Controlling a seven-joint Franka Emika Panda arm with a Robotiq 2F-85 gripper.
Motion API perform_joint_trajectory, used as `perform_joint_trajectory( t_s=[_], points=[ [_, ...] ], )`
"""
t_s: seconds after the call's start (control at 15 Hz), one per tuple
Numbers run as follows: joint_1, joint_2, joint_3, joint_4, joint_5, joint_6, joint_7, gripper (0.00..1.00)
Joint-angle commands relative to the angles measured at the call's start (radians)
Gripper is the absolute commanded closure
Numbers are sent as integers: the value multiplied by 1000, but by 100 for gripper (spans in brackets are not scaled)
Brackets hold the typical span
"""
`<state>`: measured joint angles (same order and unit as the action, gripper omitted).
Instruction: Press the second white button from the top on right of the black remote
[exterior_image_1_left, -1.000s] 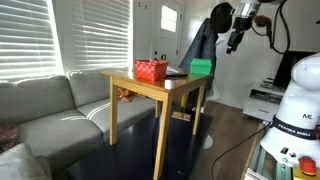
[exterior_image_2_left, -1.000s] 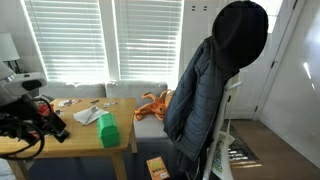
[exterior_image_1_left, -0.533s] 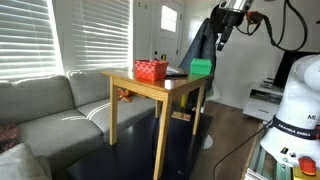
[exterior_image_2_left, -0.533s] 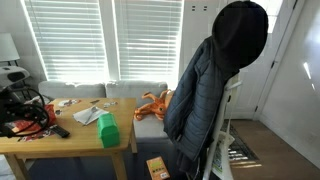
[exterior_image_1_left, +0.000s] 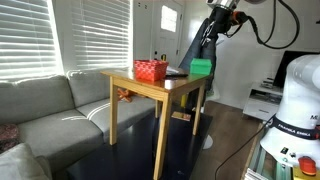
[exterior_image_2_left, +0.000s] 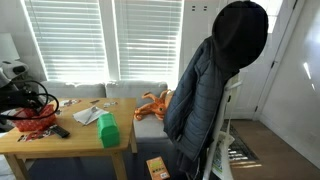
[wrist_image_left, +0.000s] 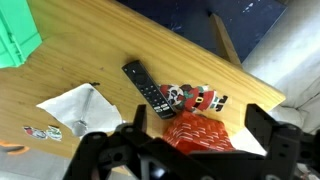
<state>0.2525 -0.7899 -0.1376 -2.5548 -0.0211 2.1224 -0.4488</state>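
The black remote (wrist_image_left: 149, 89) lies flat on the wooden table (wrist_image_left: 95, 45), its buttons facing up, beside a small Santa figure (wrist_image_left: 196, 98). It also shows in an exterior view (exterior_image_2_left: 60, 131) in front of the red mesh basket (exterior_image_2_left: 35, 121). My gripper (wrist_image_left: 200, 120) is open and empty. It hangs high above the table with its two black fingers on either side of the red basket (wrist_image_left: 203, 135); the remote is up and to the left of the fingers. In an exterior view the gripper (exterior_image_1_left: 213, 28) is well above the table's far end.
A green block (wrist_image_left: 16, 34) stands on the table (exterior_image_1_left: 150, 88), also seen in both exterior views (exterior_image_1_left: 201, 67) (exterior_image_2_left: 108, 131). White paper (wrist_image_left: 68, 111) and a sticker lie near the remote. A dark jacket (exterior_image_2_left: 205, 95) hangs on a stand beside the table. A grey sofa (exterior_image_1_left: 45, 110) is nearby.
The arm has swung a short way sideways, and the gripper has risen slightly and turned. The gripper stays open and nothing on the table has moved.
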Motion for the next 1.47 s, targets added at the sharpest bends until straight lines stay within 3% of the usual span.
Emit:
perform_joint_trajectory(
  t_s=[0.0,0.13,0.2,0.27,0.47,0.93,1.13,1.2,1.4],
  points=[
    [38,99,-54,64,49,22,-141,0],
    [41,138,-73,85,54,26,-208,0],
    [37,158,-75,93,54,30,-236,25],
    [28,177,-72,98,48,41,-259,28],
    [28,231,-75,110,83,80,-318,49],
    [24,352,-76,133,281,148,-352,98],
    [12,410,-67,173,374,143,-326,100],
    [-11,361,-41,127,332,146,-337,99],
    [-17,400,-38,154,362,146,-337,99]
  ],
)
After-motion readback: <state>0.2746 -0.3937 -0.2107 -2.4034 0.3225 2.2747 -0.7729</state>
